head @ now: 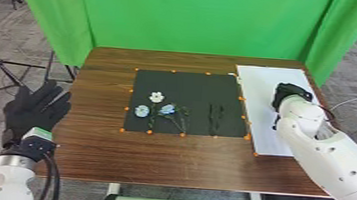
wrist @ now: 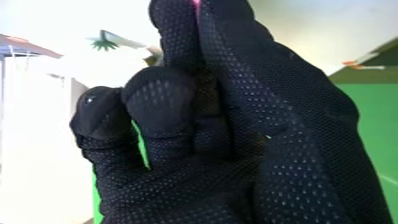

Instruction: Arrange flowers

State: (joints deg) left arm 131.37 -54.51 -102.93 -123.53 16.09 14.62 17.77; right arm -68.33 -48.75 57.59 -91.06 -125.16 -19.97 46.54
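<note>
While our right hand [head: 291, 92] bends over the white sheet [head: 260, 93], a pink sliver [wrist: 195, 3] pinched at its fingertips, the blue flower [head: 167, 109] lies leftward on the black mat [head: 185, 83] — likely light, fragile, best gripped by its stem — with the white flower [head: 156, 97] crowding it. Our left hand [head: 36, 112] hovers, fingers straight, beside the bench [head: 153, 166].

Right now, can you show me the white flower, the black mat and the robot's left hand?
White flower [head: 156, 95]: head view, on its petals.
Black mat [head: 181, 81]: head view, bare part near its far edge.
Left hand [head: 32, 113]: head view, wide part below the fingers.
</note>
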